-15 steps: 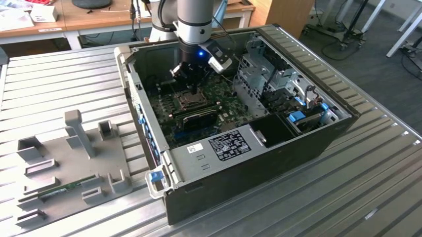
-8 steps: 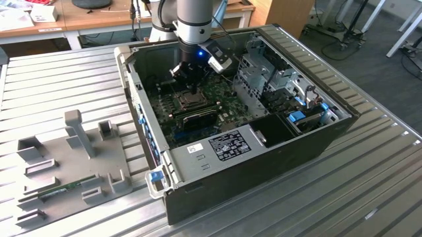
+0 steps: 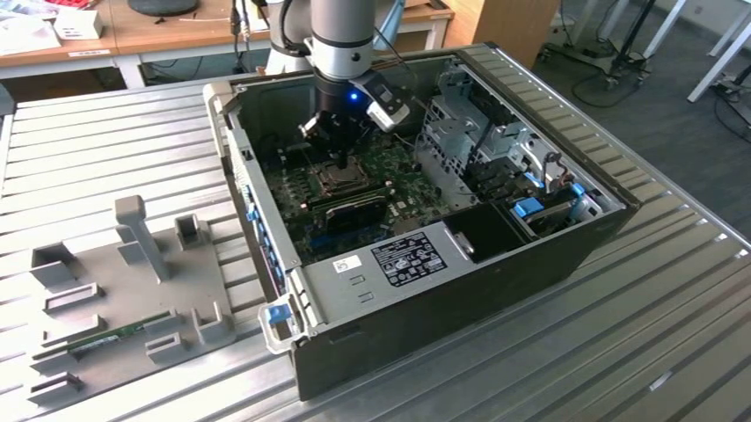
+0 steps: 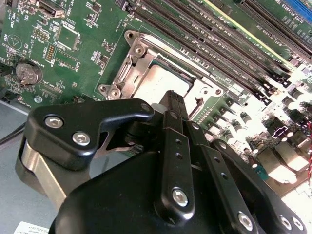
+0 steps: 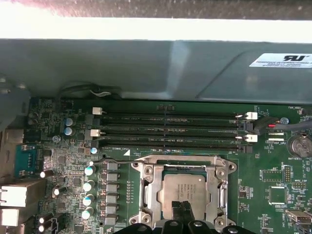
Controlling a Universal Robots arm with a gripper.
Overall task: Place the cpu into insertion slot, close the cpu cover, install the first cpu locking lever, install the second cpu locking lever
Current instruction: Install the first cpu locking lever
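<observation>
Down inside the open computer case [image 3: 470, 290], the tool [image 5: 183, 210] hangs right over the socket. In the first wrist view its two black fingertips [image 5: 178, 212] are pressed close together with nothing visible between them, sitting at or just above the near edge of the cpu [image 5: 187, 191]. I cannot tell whether they touch the chip.

The cpu lies flat in the insertion slot [image 5: 137, 169], grey top up, so the placing step looks done. The cpu cover [image 5: 156, 192] appears to lie down around it, the chip showing through its window. That looks done too, though it is a judgement from this angle. As for the locking levers, I cannot tell whether either is hooked down, so those two steps may be what's left.

Around the slot is the green motherboard [image 5: 73, 156], with the long black memory slots [image 5: 165, 130] just beyond. The case stands on the ribbed metal table [image 3: 657, 334], and a grey parts fixture [image 3: 129, 290] sits well apart on the exterior view's left.
</observation>
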